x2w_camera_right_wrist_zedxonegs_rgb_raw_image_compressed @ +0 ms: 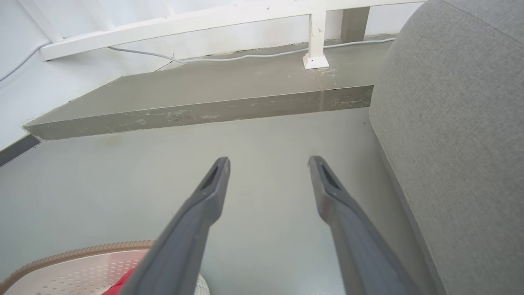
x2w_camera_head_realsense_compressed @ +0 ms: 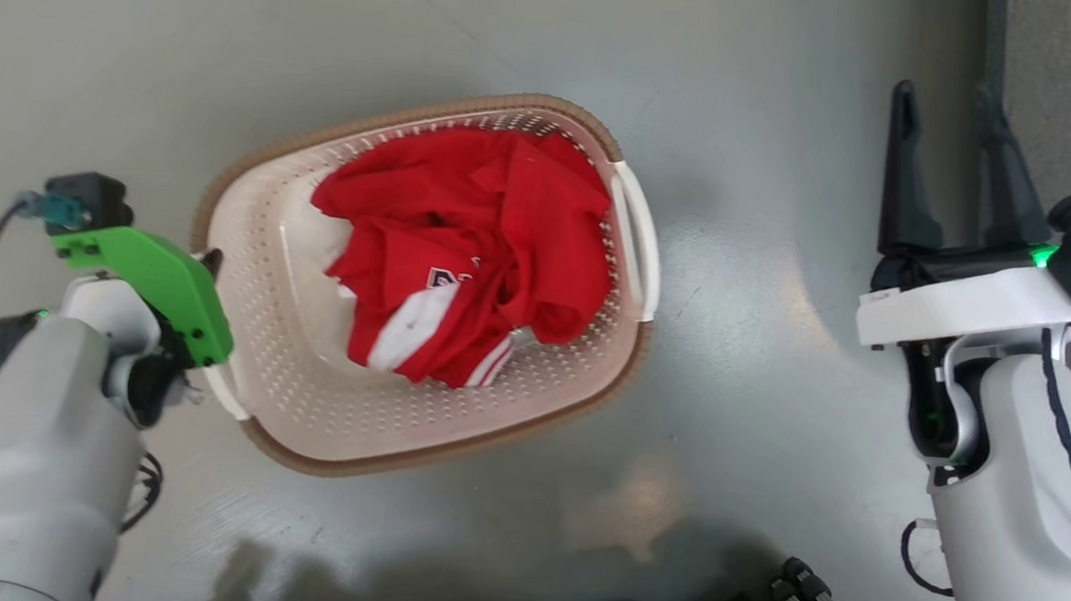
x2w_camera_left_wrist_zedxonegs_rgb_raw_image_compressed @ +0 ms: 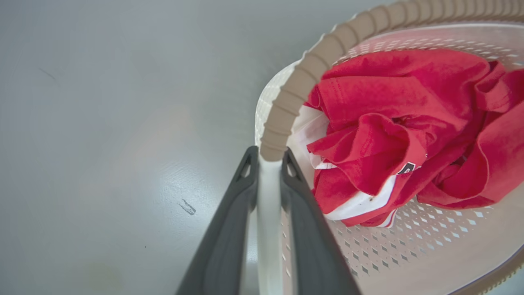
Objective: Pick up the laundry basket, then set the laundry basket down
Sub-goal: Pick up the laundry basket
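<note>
Because my left fingers [x2w_camera_left_wrist_zedxonegs_rgb_raw_image_compressed: 229,229] are closed narrow on only one white handle [x2w_camera_left_wrist_zedxonegs_rgb_raw_image_compressed: 268,213], at 9 o'clock of the laundry basket [x2w_camera_head_realsense_compressed: 298,397], I think a lift could tip the far side down toward 3 o'clock, and the red shirt [x2w_camera_head_realsense_compressed: 492,240] may slide out. The basket lies between my arms. My right fingers [x2w_camera_right_wrist_zedxonegs_rgb_raw_image_compressed: 192,229] stand wide and hold nothing, well apart at 3 o'clock. The grey floor [x2w_camera_head_realsense_compressed: 728,402] looks smooth and glossy. A grey sofa [x2w_camera_right_wrist_zedxonegs_rgb_raw_image_compressed: 458,123] is near, with a low step [x2w_camera_right_wrist_zedxonegs_rgb_raw_image_compressed: 204,110] beyond.

tool [x2w_camera_left_wrist_zedxonegs_rgb_raw_image_compressed: 269,159] clamping laundry basket [x2w_camera_left_wrist_zedxonegs_rgb_raw_image_compressed: 297,84], red garment [x2w_camera_left_wrist_zedxonegs_rgb_raw_image_compressed: 409,123] inside
</note>
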